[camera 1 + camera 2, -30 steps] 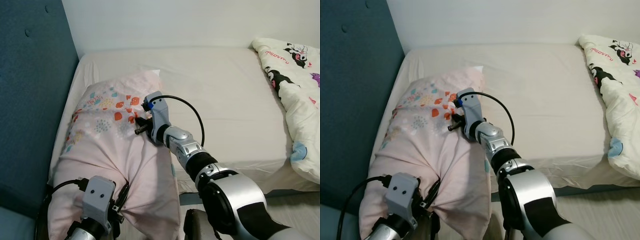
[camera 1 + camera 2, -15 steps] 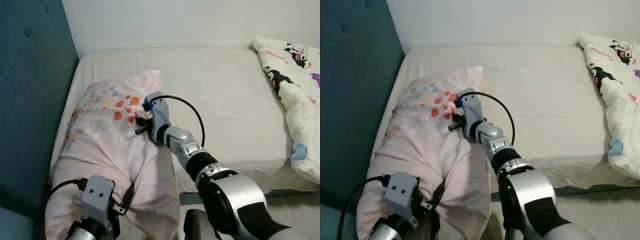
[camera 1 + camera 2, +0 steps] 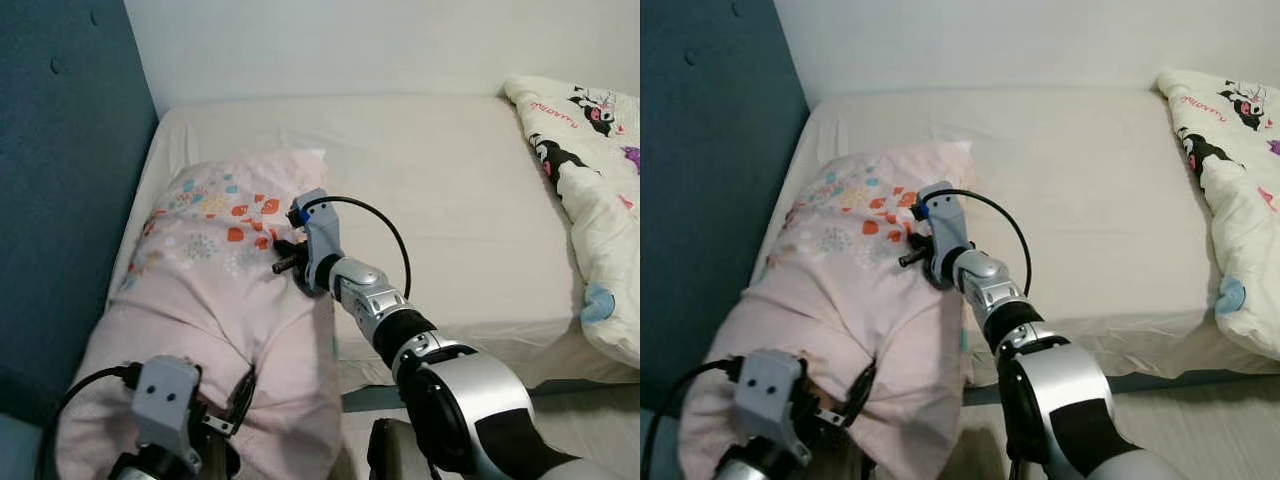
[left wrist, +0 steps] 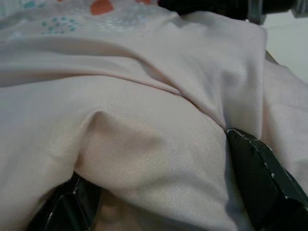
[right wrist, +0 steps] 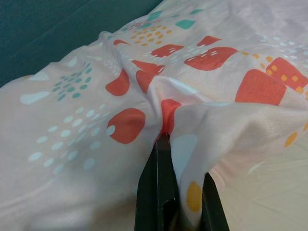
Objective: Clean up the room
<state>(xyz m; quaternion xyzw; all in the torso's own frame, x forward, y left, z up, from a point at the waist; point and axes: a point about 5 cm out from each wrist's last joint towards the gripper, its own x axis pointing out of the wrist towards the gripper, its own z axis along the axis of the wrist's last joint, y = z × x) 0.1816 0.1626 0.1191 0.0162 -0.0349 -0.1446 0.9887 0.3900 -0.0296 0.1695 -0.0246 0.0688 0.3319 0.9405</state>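
- The right gripper [image 5: 179,204] pinches the pillow's [image 3: 200,290] far patterned edge.
- The left gripper [image 4: 159,192] is wide open around a near-end fold.
- The pillow's long axis runs between them.

A large soft pale-pink fabric pillow [image 3: 215,300], printed on its far half with red-orange, teal and yellow shapes and dotted clusters and plain pink on its near half, lies lengthwise along the left side of the cream-sheeted mattress [image 3: 450,190], just beside the dark teal padded headboard [image 3: 60,180]. Its near end droops over the mattress's near edge, the cloth creased into deep folds. A ridge of the patterned fabric is bunched up at its right edge, and a plain fold is gathered at the near end.
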